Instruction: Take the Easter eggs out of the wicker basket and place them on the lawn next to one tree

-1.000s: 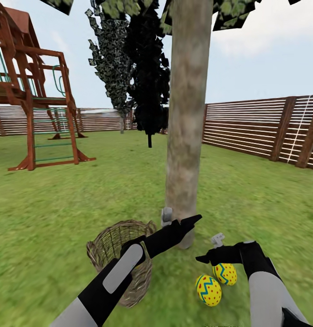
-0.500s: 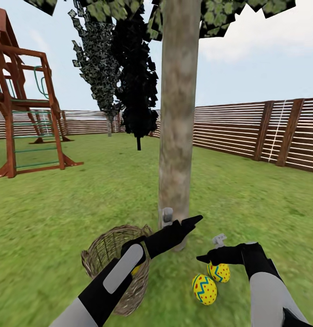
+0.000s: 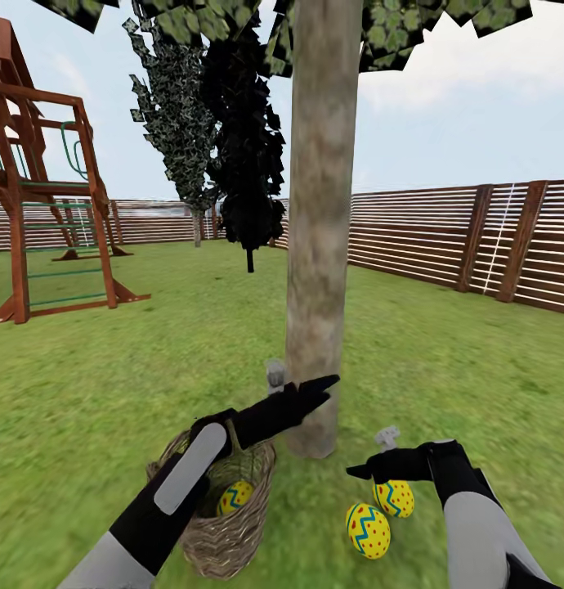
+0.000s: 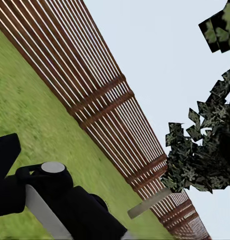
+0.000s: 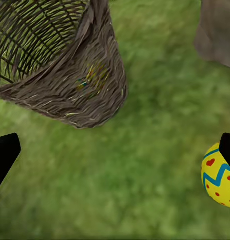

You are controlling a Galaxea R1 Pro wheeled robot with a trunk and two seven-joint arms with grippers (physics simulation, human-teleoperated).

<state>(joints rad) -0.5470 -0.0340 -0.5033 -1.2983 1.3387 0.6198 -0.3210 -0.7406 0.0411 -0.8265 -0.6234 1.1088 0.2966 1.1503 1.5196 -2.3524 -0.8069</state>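
Easter eggs point(image 3: 369, 530) under right jaws point(image 3: 357, 470), spread wide, empty.

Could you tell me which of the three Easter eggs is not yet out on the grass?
The egg inside the wicker basket, seen through its open weave. The other two eggs lie on the lawn beside the tree trunk.

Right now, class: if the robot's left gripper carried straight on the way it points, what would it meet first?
Probably the far slatted fence: the left gripper overlaps the tree trunk in the head view, but points past it.
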